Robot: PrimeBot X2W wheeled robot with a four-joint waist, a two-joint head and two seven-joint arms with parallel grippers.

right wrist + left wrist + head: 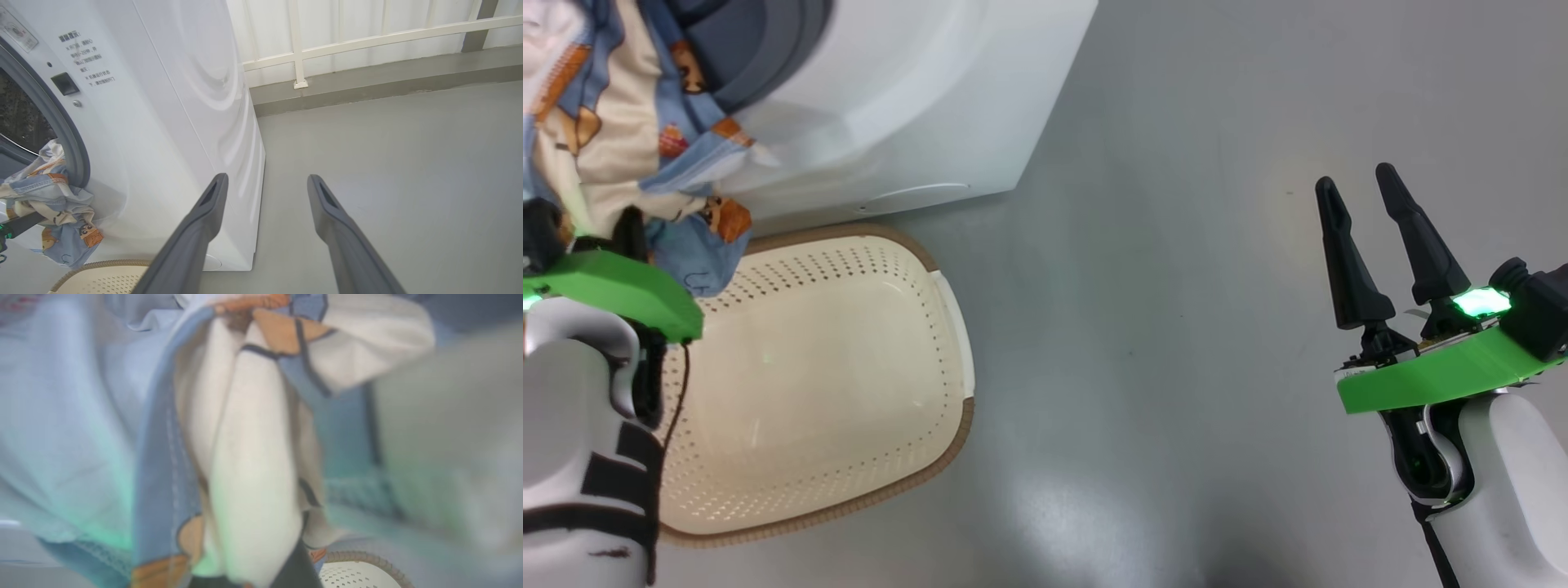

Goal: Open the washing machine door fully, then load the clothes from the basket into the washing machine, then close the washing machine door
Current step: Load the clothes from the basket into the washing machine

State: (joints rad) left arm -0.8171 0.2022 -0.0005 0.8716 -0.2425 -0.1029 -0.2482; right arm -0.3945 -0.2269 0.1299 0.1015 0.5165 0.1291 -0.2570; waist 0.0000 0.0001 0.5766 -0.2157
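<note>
Clothes (245, 457) are smack against the L wrist cam, blurred blue/cream folds draped over the left tool (584, 233). Its fingers are buried in fabric; reads as pressed together, pinching the garment's hanging part.

Garment is half in: upper part lies over the grey rubber ring (69, 143) at the lower lip of the washing machine (163, 102) mouth. The rest dangles down the front panel, just above the basket (964, 425). Basket interior looks bare, so prob the last item.

Key relation: drum mouth is up and fwd of the left tool, cloth's long axis running from the pinch up over the lip. My read: next move = lift + push inward along that axis so the tail clears the ring. Risk: tail snags on the ring or slides back out.

L arm is at the mouth. Right tool (1356, 177) is fingers spread, holding nothing, well apart to the R over the floor (1176, 327).
</note>
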